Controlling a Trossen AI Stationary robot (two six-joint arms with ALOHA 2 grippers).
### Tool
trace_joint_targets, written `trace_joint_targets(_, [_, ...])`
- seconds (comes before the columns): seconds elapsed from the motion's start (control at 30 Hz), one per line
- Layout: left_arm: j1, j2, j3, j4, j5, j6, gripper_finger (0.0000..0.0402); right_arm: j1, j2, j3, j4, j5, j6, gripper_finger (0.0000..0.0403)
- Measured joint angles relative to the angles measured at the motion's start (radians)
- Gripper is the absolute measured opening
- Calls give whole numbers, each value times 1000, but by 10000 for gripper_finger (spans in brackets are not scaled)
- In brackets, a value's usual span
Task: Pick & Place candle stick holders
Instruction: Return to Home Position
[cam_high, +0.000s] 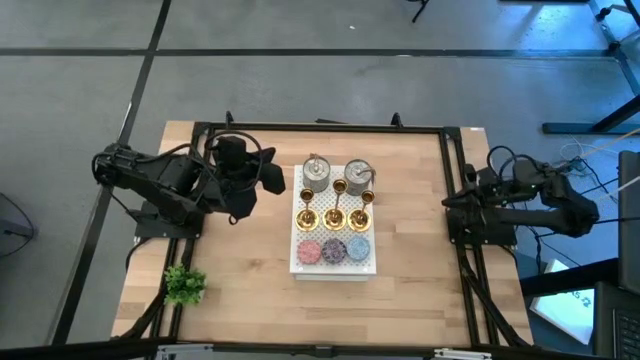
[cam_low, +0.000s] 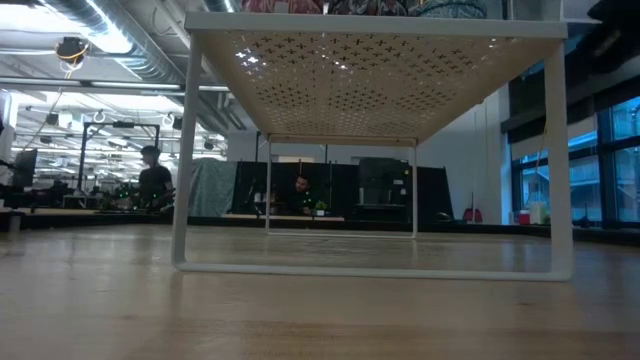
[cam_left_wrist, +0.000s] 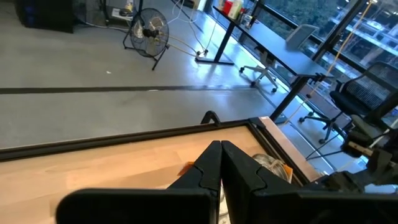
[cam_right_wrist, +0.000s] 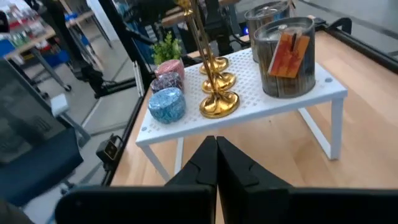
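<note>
**Holders in a row on the shelf, arms off to the sides**

The three candlestick holders (cam_high: 334, 215) stand upright in a row across the middle of the white shelf (cam_high: 298, 268). They sit between two silver candles (cam_high: 316, 177) on one side and three coloured discs (cam_high: 334, 250) on the other. No holder lies loose on the table (cam_high: 240, 290); only a small plant (cam_high: 185, 285) sits there, on the left arm's side. The placing looks finished, with only parking the arms left. The left gripper (cam_left_wrist: 219, 146) hangs near the shelf's candle end, fingers pressed together, holding nothing. The right gripper (cam_right_wrist: 216, 140), likewise pinched closed and empty, sits folded at the table's right edge, facing the shelf
</note>
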Motion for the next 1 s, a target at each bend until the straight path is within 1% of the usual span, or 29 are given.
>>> trace_joint_targets(0.13, [8,0,0,0,-4,1,4,0,-92,-59,22,-5,27,0])
trace_joint_targets(0.17, [10,0,0,0,-4,-1,4,0,-98,-71,23,-9,31,0])
trace_joint_targets(0.27, [11,0,0,0,-5,-6,4,0,-94,-91,4,-20,32,0])
trace_joint_targets(0.37, [18,0,0,0,-4,-8,4,0,-97,-118,34,-35,30,0])
trace_joint_targets(0.67, [30,-1,0,5,26,-25,4,0,-97,-167,197,-42,54,0])
trace_joint_targets(0.77, [30,-1,0,7,26,-25,4,0,-97,-204,249,-46,70,0])
trace_joint_targets(1.0, [30,-1,0,6,42,-25,4,0,-96,-332,367,-103,139,0])
